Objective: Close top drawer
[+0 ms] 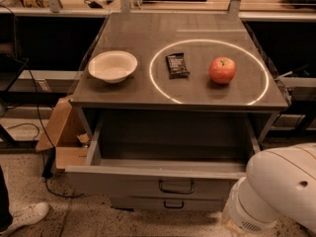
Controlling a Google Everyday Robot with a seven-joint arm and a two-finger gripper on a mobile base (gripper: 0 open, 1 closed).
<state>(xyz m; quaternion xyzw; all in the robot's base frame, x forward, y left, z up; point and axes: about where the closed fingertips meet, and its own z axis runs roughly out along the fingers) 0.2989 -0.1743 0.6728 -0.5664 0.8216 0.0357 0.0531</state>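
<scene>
No readable text, even on the dark wrapper (gripper out of view).
</scene>
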